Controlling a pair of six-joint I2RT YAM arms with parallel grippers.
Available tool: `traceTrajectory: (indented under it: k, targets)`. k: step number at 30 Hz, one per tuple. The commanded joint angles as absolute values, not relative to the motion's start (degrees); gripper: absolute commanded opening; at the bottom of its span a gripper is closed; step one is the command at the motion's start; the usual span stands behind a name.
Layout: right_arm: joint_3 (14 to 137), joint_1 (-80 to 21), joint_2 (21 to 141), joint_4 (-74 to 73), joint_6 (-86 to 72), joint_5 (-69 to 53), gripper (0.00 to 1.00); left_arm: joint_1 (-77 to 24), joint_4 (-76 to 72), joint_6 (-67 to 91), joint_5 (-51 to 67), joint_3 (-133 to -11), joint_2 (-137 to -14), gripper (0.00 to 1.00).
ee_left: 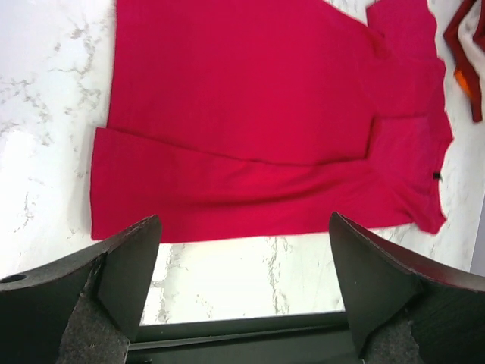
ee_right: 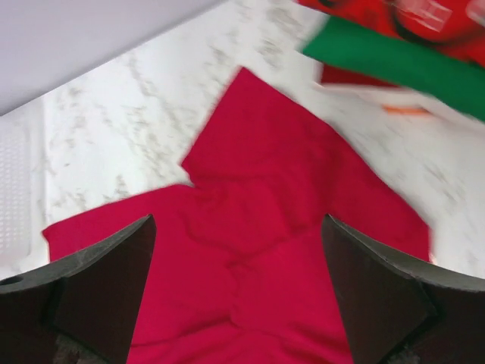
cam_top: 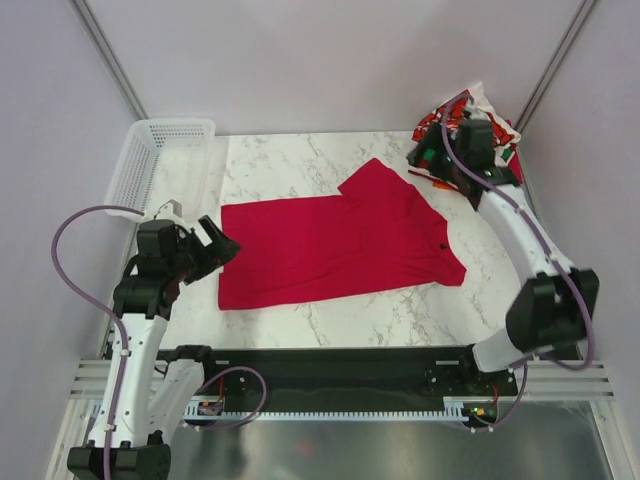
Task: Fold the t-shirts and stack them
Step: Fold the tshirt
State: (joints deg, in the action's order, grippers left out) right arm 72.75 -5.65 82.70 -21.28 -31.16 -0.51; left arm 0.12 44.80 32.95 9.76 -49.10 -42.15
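Observation:
A plain crimson t-shirt [cam_top: 330,250] lies flat on the marble table, its near long side folded over and one sleeve pointing to the back. It also shows in the left wrist view [ee_left: 258,129] and the right wrist view [ee_right: 258,250]. My left gripper [cam_top: 224,248] is open and empty at the shirt's left hem; its fingers [ee_left: 121,280] hover above bare marble. My right gripper [cam_top: 427,160] is open and empty near the shirt's back sleeve. A pile of folded t-shirts [cam_top: 495,125] lies at the back right, with a green one [ee_right: 394,61] and a red printed one [ee_right: 379,15].
A white mesh basket [cam_top: 150,160] stands at the back left corner and shows at the left edge of the right wrist view [ee_right: 15,189]. A black rail [cam_top: 340,365] runs along the table's near edge. Grey walls close in the back and sides.

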Motion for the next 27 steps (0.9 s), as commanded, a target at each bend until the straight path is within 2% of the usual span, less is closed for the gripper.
traceTrajectory:
  k: [1, 4, 8, 14, 23, 27]
  targets:
    - [86.71, -8.88, 97.08, -23.99, -26.02, -2.46, 0.97, -1.32, 45.88, 26.28, 11.69, -49.22, -42.45, 0.98]
    - [102.00, -9.31, 114.89, -27.67, -24.18, -4.82, 0.94, -1.41, 45.18, 27.59, 9.59, -47.90, -41.05, 0.97]
    - [121.93, -10.54, 130.02, -29.09, -22.85, -4.49, 0.89, -1.32, 44.47, 28.21, 5.55, -47.81, -39.46, 0.95]
    - [138.75, -11.43, 145.97, -29.62, -22.85, -2.29, 0.88, -1.32, 44.30, 28.30, 5.45, -47.64, -36.40, 0.92]
    - [139.22, -12.04, 151.35, -27.16, -21.27, -0.35, 0.83, -1.23, 44.12, 28.65, 4.31, -47.29, -34.98, 0.90]
    - [136.85, -13.44, 151.52, -26.98, -19.34, 0.95, 0.77, -1.23, 44.12, 28.74, 4.04, -47.29, -35.24, 0.90]
